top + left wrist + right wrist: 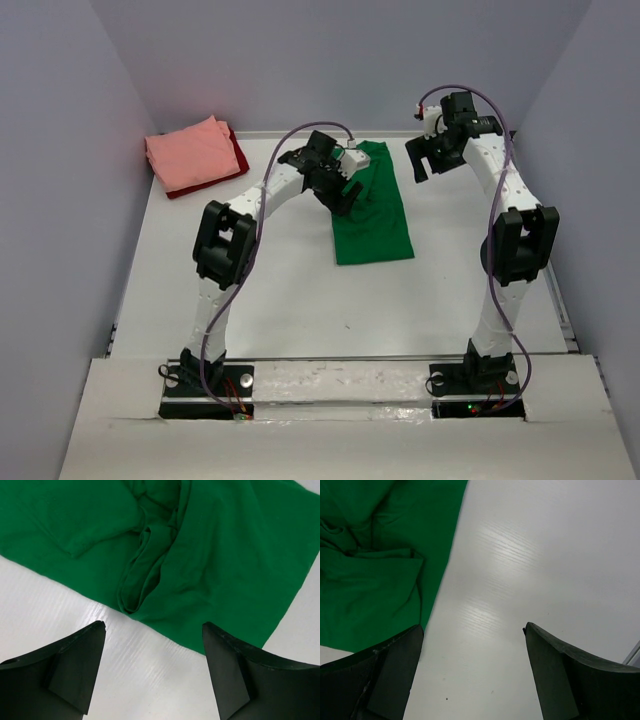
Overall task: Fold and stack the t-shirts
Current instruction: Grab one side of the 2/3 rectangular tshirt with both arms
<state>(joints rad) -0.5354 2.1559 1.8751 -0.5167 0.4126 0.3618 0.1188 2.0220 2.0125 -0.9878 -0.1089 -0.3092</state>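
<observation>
green t-shirt (372, 210) – long fold, mid-table, bunched at far end | left gripper (152, 630) wide, empty, at its left edge | right gripper (473, 626) wide, empty, beside its right edge | salmon pink t-shirt (193, 155) on dark red t-shirt (238, 162) – far-left corner, well apart

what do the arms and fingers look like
The left arm and right arm are white links with black joint housings on black bases. A purple cable loops along each. The fingers are black wedges, tapering toward the tips.
</observation>
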